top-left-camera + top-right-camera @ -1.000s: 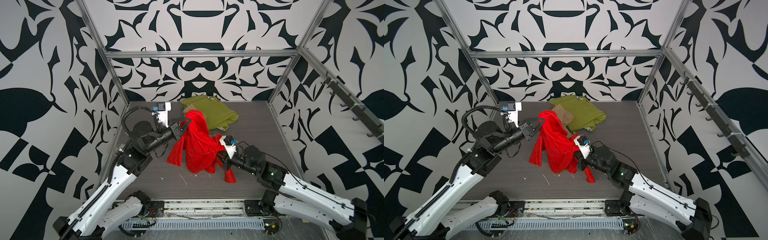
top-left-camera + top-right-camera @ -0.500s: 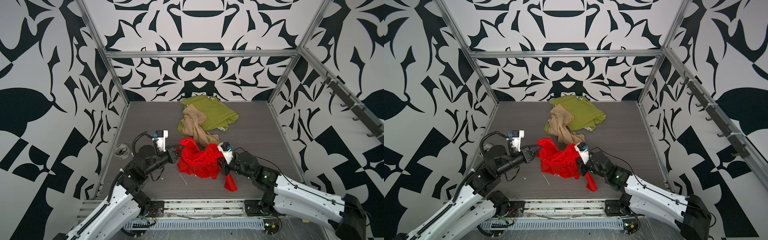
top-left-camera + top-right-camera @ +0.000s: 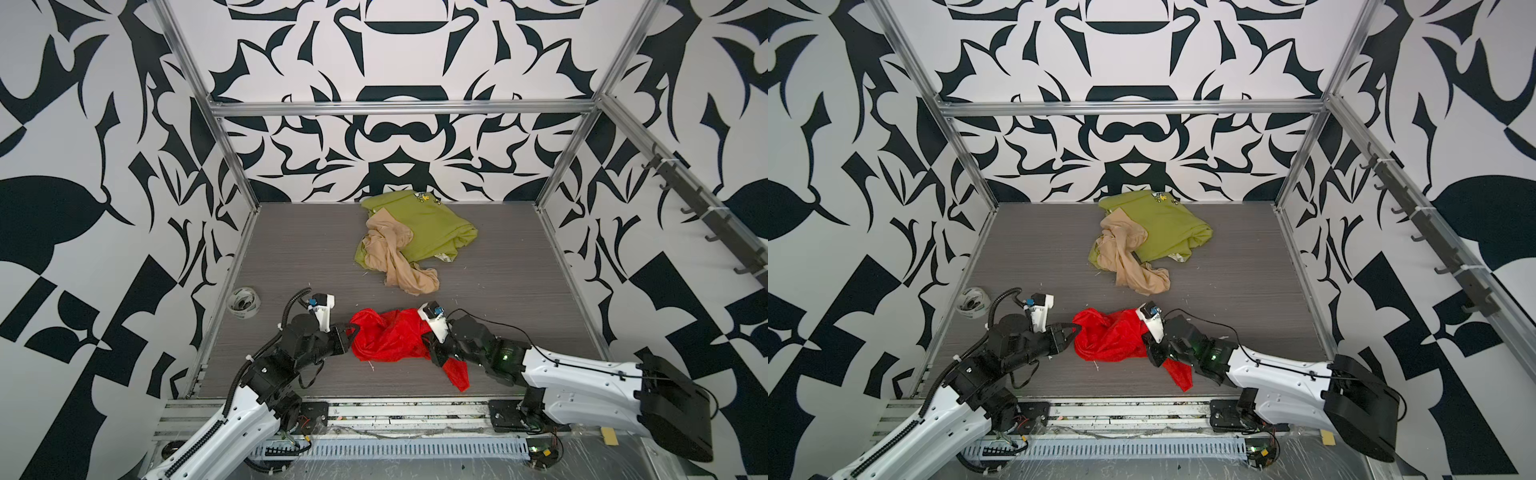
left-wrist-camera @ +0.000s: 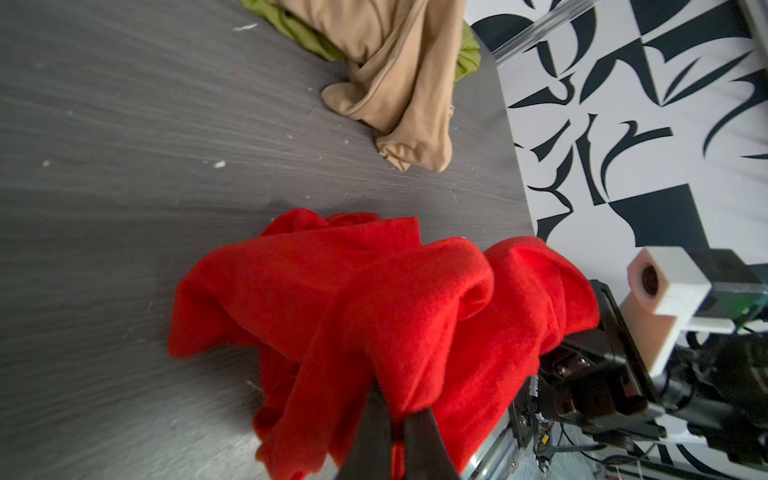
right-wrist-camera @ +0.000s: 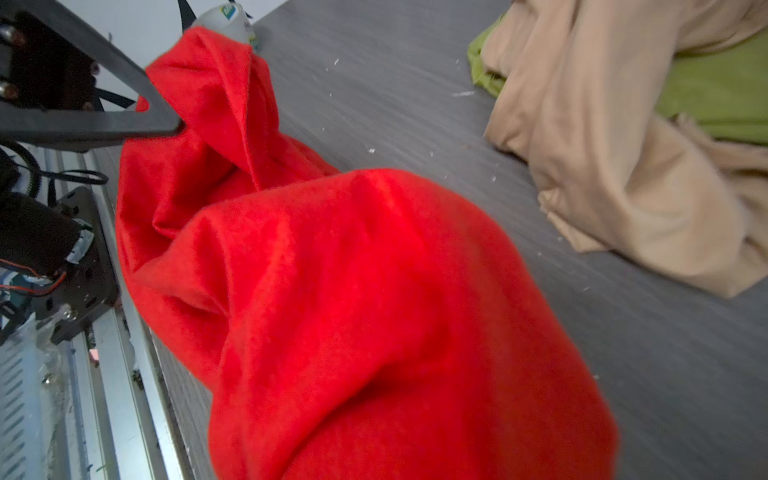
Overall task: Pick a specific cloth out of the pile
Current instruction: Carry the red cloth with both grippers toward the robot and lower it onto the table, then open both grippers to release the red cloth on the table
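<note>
Your left claw (image 3: 348, 332) sits low at the front of the table (image 3: 291, 249), jaws narrow and pinched on a fold of the red cloth (image 3: 386, 336); the left wrist view shows the fabric running right in between the two dark fingers (image 4: 370, 436). The red cloth lies bunched on the table between your two arms, well apart from the pile (image 3: 409, 245) at the back, where the tan cloth (image 3: 390, 259) is draped over the green cloth (image 3: 436, 224). Your right claw (image 3: 430, 351) is pressed into the other side of the red cloth, and a tail of red trails past it toward the front edge. The fabric covers its tips in every view, so I cannot tell whether it is gripping or loose. A roll of tape (image 3: 244, 300) sits by the left wall, near your left arm
</note>
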